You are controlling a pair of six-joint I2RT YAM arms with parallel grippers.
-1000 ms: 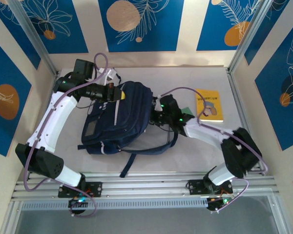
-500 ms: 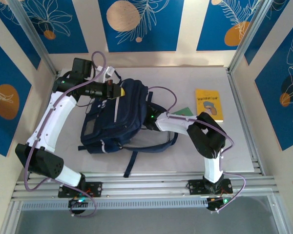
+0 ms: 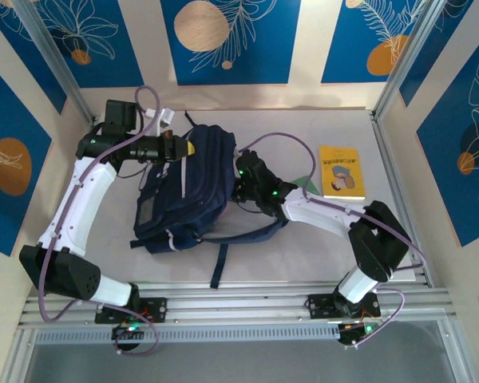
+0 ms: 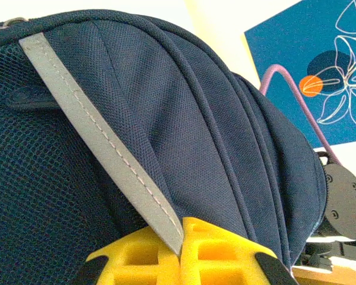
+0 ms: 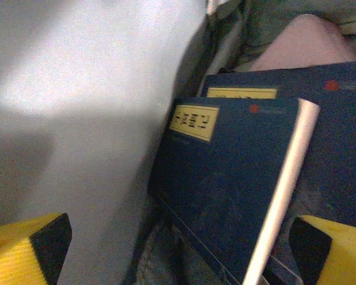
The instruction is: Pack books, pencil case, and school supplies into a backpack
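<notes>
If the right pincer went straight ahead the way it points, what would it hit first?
Probably the nearer navy book standing inside the backpack, dead ahead of the right pincer; depth is unclear.

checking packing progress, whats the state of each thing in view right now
backpack: lying on the table, mouth open
navy books: inside the backpack, not gripped
pencil case: inside, behind the books
yellow book: flat on the table, unpacked
left gripper: shut on the backpack's grey stripe
right gripper: open at the backpack mouth

Cloth against paper
I see the backpack (image 4: 225,148) in coarse matt woven cloth, the navy books (image 5: 225,196) in smooth matt paper covers.
</notes>
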